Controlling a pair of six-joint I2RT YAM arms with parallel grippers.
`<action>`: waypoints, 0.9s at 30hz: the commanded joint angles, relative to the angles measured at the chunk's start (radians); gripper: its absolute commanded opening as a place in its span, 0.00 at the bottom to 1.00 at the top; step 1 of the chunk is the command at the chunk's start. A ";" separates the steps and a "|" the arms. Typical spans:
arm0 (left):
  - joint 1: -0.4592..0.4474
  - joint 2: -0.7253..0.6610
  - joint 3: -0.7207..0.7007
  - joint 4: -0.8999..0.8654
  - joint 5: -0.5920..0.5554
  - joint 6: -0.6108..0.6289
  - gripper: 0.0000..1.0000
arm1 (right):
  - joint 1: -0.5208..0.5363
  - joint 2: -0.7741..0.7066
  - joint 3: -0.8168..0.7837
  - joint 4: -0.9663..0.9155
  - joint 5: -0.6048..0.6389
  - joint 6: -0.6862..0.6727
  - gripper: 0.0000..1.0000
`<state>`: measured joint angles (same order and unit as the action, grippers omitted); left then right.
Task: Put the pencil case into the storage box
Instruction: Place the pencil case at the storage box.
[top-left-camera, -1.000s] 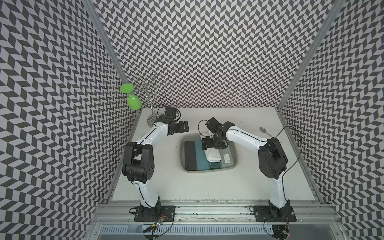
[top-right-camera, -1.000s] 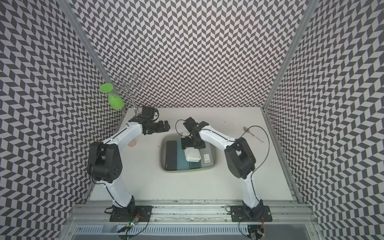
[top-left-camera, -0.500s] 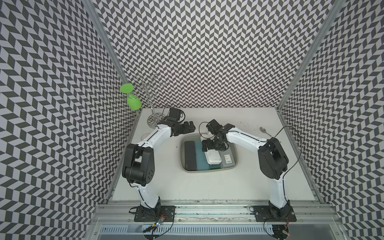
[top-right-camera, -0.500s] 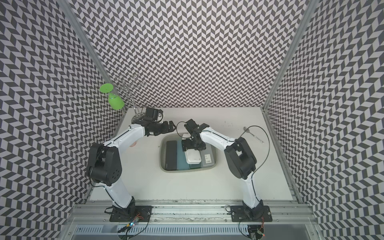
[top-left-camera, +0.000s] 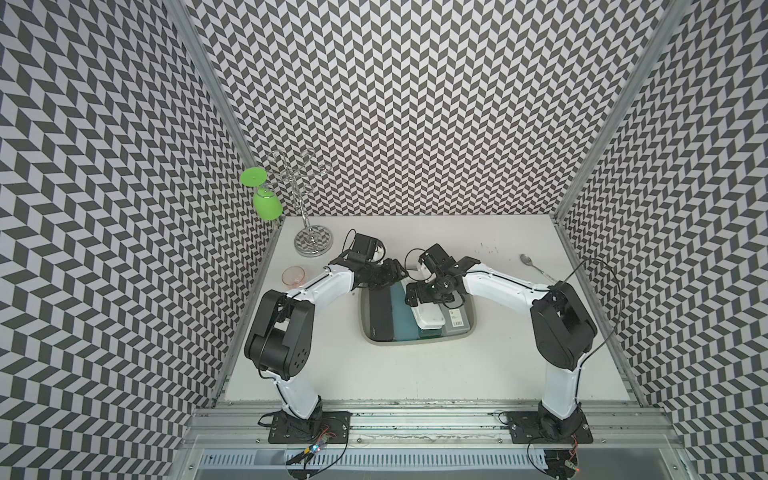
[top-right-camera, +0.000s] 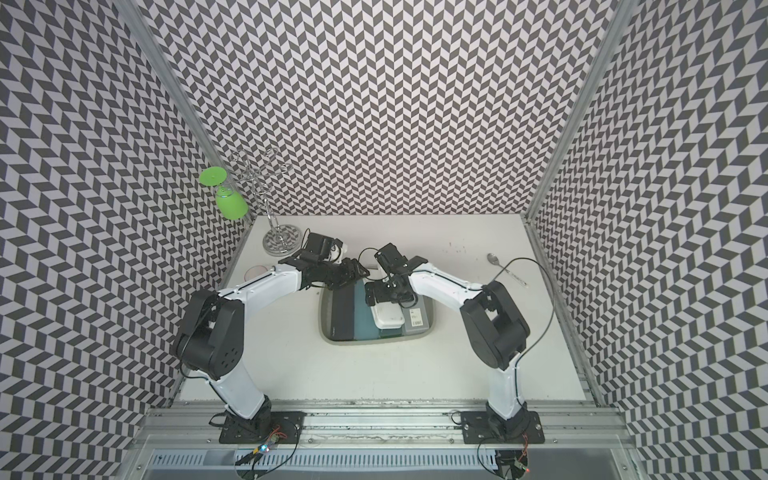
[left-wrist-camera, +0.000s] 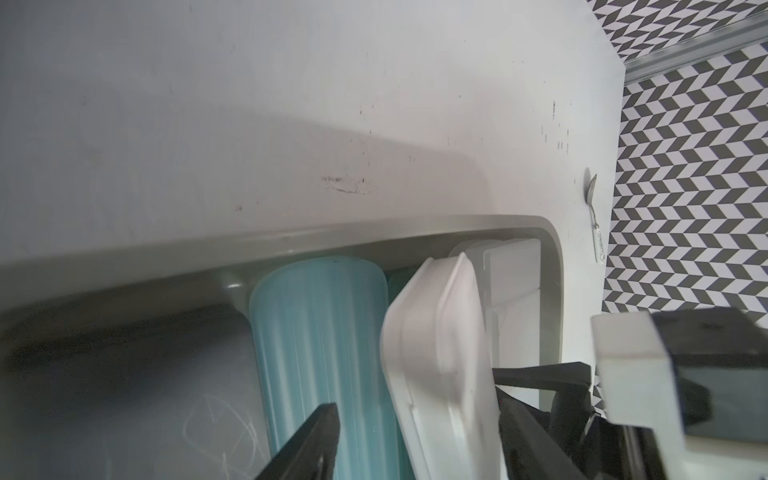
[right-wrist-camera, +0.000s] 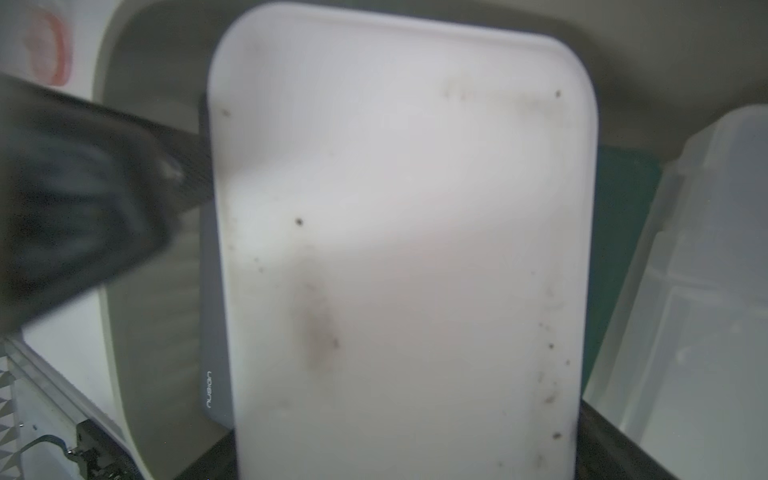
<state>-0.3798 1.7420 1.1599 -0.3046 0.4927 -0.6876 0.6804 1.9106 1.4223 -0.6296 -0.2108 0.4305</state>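
Storage box (top-left-camera: 376, 336): middle of tabletop (top-left-camera: 415, 374), several cases inside.
White pencil case (top-left-camera: 428, 326): held by right fingers (top-left-camera: 426, 293).
Left fingers (left-wrist-camera: 328, 432): apart, holding nothing.

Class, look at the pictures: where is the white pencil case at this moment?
In both top views the white pencil case lies inside the storage box, propped on the teal case, beside the grey labelled case, under the right gripper.
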 joint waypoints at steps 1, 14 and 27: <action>-0.014 -0.038 -0.020 0.090 0.029 -0.058 0.68 | -0.002 -0.048 -0.004 0.093 -0.035 0.002 1.00; -0.037 0.001 -0.018 0.148 0.032 -0.080 0.42 | -0.002 -0.062 -0.027 0.130 -0.073 0.009 1.00; -0.036 0.038 -0.043 0.150 0.004 -0.033 0.30 | -0.015 -0.121 -0.008 0.089 -0.099 -0.003 1.00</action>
<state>-0.4122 1.7447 1.1286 -0.1520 0.5331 -0.7677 0.6697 1.8717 1.3880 -0.5701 -0.2710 0.4377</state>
